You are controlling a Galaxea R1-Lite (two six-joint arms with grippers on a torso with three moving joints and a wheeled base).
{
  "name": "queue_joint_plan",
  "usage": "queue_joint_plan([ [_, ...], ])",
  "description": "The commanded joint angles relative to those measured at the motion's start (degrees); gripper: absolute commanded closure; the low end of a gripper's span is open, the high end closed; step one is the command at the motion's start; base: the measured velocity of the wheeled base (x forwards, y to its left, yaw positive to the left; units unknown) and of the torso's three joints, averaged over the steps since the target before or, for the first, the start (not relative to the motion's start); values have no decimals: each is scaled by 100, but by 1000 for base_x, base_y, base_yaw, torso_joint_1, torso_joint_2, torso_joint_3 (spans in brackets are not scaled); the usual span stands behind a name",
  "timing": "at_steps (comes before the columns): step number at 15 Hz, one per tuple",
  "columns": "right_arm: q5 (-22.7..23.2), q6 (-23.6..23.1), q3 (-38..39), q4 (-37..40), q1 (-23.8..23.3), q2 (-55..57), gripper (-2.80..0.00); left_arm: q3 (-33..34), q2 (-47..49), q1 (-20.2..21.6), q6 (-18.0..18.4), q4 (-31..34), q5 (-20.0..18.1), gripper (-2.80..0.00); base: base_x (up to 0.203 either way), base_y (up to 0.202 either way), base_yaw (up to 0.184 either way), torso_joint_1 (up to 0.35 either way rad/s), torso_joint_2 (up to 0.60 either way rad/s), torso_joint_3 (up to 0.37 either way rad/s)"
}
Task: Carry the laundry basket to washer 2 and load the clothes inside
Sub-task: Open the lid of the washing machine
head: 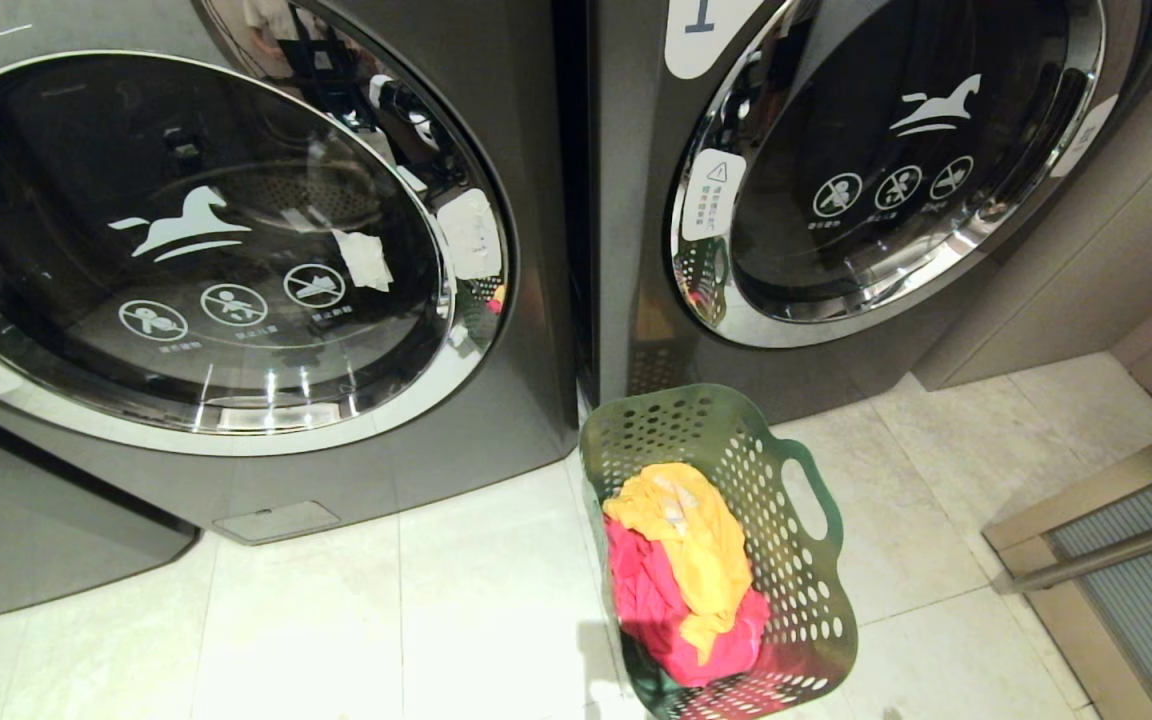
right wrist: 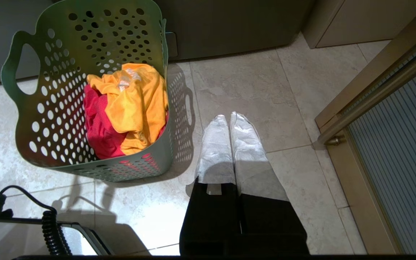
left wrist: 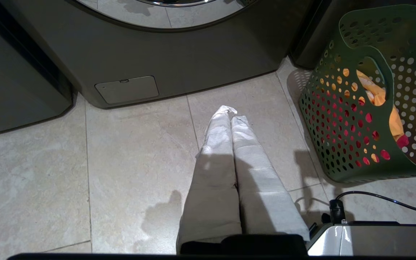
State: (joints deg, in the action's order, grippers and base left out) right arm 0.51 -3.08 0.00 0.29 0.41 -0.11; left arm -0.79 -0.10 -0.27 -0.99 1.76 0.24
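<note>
So you've got the green plastic laundry basket [head: 726, 540] sitting on the pale glossy floor tiles [head: 436, 600], right in front of the seam between the two dark grey front-loading washers. It's a tub shape with rounded corners, walls peppered with round holes, and an oval cut-out handle on each long side. Its long axis runs from the washers back toward you, and in the head view it leans a bit to the right. Its mouth points up, wide open.

Inside, the crumpled yellow garment [head: 691, 545] lies on top of the pink-red garment [head: 661, 610], both soft and bunched toward the near end. You can't see any denim from here.

The left-hand washer [head: 236, 250] has its round chrome-rimmed glass door shut, with a white horse logo on the glass, and a small rectangular service flap [left wrist: 126, 89] low on its front. Its number label isn't visible. The right-hand washer carries a white label marked 1 [head: 701, 30], door also shut.

For room: there's open tile to the left of the basket, in front of the left washer. On the right, a beige cabinet [head: 1086, 250] and a metal-framed sliding door with ribbed glass [head: 1136, 590] hem things in.

Your left gripper [left wrist: 228, 112] hangs over bare tile, its white cloth-wrapped fingers pressed together, holding nothing. Your right gripper [right wrist: 228, 116] is just beside the basket, fingers likewise closed and empty.
</note>
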Motion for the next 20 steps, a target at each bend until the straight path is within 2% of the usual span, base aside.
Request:
queue_joint_plan([
  [1, 2, -8, 0, -3, 2, 2, 0, 0, 1, 0, -16, -8, 2, 0, 0, 0, 0, 0, 0, 0],
  [7, -25, 121, 0, -3, 2, 2, 0, 62, 1, 0, -15, -167, -7, 0, 0, 0, 0, 0, 0, 0],
  [20, -25, 89, 0, -3, 2, 2, 0, 62, 1, 0, -16, -167, -7, 0, 0, 0, 0, 0, 0, 0],
])
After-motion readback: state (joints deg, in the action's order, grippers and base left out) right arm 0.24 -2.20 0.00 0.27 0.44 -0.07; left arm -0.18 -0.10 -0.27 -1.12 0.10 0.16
